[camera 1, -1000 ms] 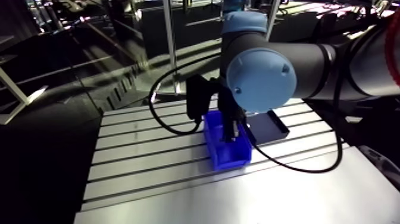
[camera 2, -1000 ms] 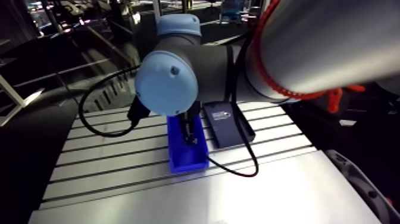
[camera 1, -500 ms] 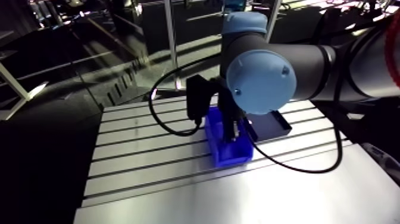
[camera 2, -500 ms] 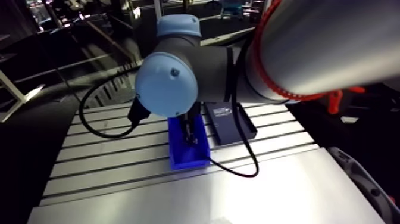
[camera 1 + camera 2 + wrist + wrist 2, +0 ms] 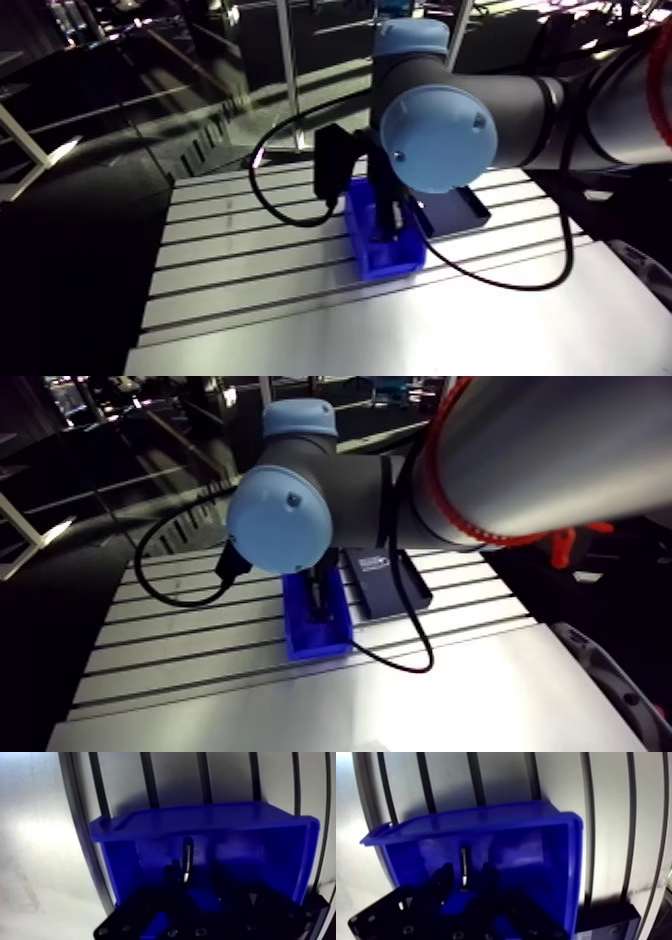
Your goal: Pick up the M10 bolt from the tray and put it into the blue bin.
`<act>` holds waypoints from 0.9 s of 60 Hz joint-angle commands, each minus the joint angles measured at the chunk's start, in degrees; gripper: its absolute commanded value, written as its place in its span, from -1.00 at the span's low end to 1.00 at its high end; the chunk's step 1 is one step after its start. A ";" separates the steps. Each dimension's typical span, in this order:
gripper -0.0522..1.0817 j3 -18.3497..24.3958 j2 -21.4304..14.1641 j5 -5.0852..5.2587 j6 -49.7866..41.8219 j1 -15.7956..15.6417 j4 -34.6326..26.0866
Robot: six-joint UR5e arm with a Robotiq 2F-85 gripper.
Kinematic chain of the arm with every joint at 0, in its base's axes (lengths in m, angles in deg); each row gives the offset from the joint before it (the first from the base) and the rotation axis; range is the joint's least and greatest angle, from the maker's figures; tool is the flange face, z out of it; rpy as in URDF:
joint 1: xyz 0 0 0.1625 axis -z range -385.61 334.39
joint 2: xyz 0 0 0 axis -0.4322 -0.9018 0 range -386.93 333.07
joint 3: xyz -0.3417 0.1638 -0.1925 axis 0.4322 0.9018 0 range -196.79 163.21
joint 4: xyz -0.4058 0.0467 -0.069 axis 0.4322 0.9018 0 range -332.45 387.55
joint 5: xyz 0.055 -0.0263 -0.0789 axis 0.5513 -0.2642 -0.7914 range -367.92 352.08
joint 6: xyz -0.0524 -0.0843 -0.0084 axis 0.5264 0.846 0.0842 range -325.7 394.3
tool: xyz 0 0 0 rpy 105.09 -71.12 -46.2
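The blue bin [image 5: 536,852] lies right under my gripper [image 5: 467,873]; the wrist view looks straight down into it. A small metallic M10 bolt [image 5: 464,859] lies on the bin's floor, in line with the gap between my dark fingers [image 5: 443,881]. The gap is wider than the bolt and neither finger touches it, so the gripper is open. In the arm view the gripper [image 5: 385,230] reaches down into the blue bin [image 5: 390,265]. The dark tray [image 5: 465,210] sits just beside the bin on the right.
Bin and tray stand on the slotted aluminium table [image 5: 250,270], with bare slotted surface to the bin's left and a smooth plate toward the near edge. A black cable [image 5: 290,215] loops from the wrist over the table left of the bin.
The arm view shifted slightly just before. The gripper stays over the blue bin with no visible move.
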 commanded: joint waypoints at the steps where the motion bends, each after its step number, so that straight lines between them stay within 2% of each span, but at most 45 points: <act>1: -0.89 0.08 -0.52 -0.10 -2.09 -0.96 0.10; 8: -0.89 0.24 -1.50 -0.21 -1.99 -1.16 -0.32; 11: -0.89 0.26 -2.37 -0.85 -2.06 -1.24 -0.76; 16: -0.89 0.26 -3.73 -1.15 -2.08 -1.42 -1.66; 29: -0.89 2.29 -7.55 -1.67 -2.34 -1.35 -8.68; 40: -0.89 6.79 -9.71 -2.56 -8.57 -1.42 -16.93; 47: -0.89 10.90 -10.60 -2.40 -14.47 -2.00 -23.87; 54: -0.89 13.80 -10.88 -2.07 -20.24 -2.48 -27.69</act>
